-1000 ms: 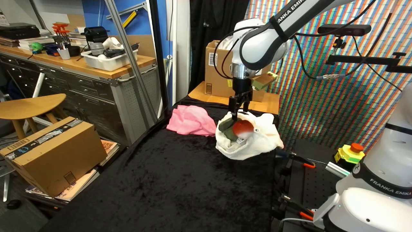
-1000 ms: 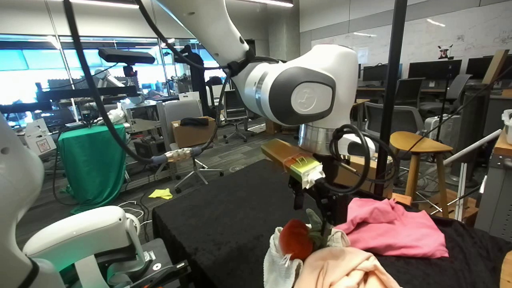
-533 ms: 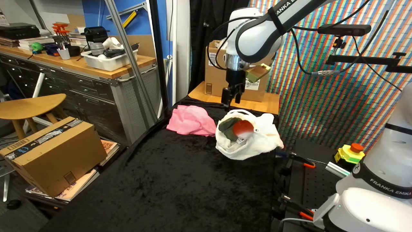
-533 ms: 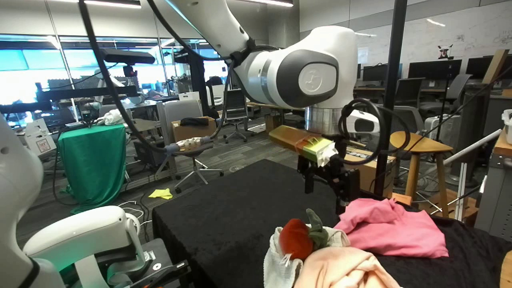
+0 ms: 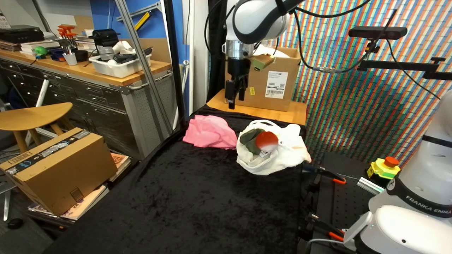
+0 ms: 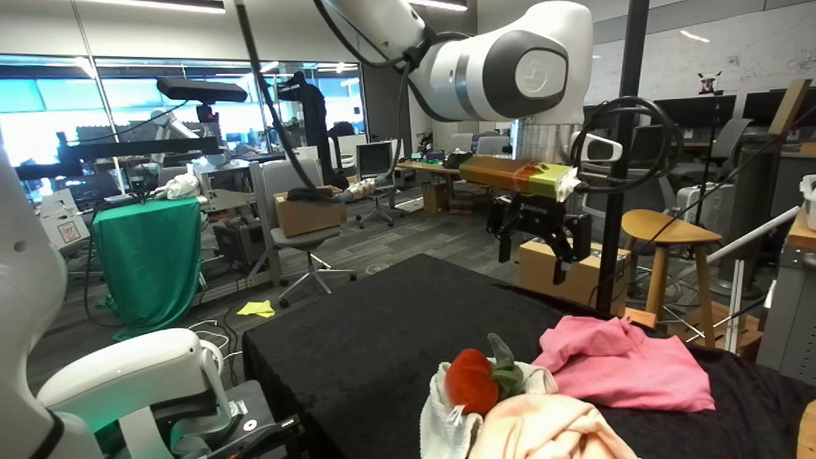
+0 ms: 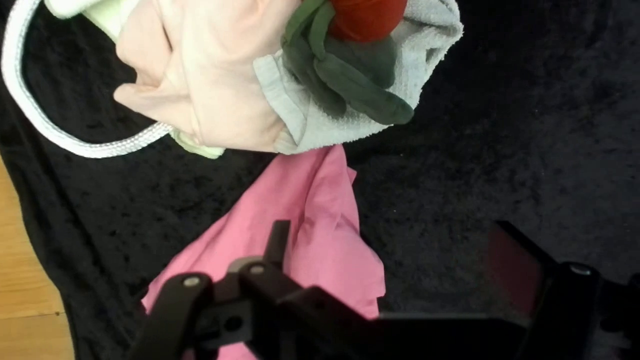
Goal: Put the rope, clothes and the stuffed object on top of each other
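Whereas it stood down at the toy (image 6: pixel 473 382) a second earlier, the claw (image 6: pixel 532 268) had risen well clear, fingers spread, nothing between them. Toy: red, green-leaved, unmoved; it rested on a pale towel (image 6: pixel 440 433) with a peach cloth (image 6: pixel 545 427) folded alongside. Rope (image 7: pixel 92 150): white loop, emerging at the peach cloth's edge, apparently from beneath. Reading: toy released, most likely; stacking judged complete or nearly so. Pink cloth (image 6: pixel 628 363): crumpled next to the towel, not on it; whether they touched could not be told, nor whether it belonged to the job.

Surface: black cover (image 5: pixel 197 201), velvety, spread under towel and pink cloth alike. Behind it, wooden ledge (image 5: pixel 296 113) bearing a carton (image 5: pixel 259 83).

Room: workbench (image 5: pixel 88 73) with white bin (image 5: pixel 111 71); stool (image 5: pixel 35 114); taped box (image 5: pixel 63 165) on books (image 5: pixel 86 201); red stop button (image 5: pixel 391 162) on a yellow base (image 5: pixel 381 171). In an exterior view: green drape (image 6: pixel 150 268), office chair (image 6: pixel 290 175), whiteboard (image 6: pixel 656 57).
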Tool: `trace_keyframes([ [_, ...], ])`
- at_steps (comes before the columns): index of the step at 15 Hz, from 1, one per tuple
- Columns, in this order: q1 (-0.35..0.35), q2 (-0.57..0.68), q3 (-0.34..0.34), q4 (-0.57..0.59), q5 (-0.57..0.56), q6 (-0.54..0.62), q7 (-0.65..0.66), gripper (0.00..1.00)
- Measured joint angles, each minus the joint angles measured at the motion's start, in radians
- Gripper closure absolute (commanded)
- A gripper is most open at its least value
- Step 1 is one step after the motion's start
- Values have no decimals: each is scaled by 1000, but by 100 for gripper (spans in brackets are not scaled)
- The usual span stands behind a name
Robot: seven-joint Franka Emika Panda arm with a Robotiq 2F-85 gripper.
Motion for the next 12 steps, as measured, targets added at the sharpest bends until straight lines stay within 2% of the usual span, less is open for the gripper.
trace_keyframes([
  [6,-13,259,5,313,48,-242,-68,0],
  [12,-62,502,23,579,55,-366,-149,0],
])
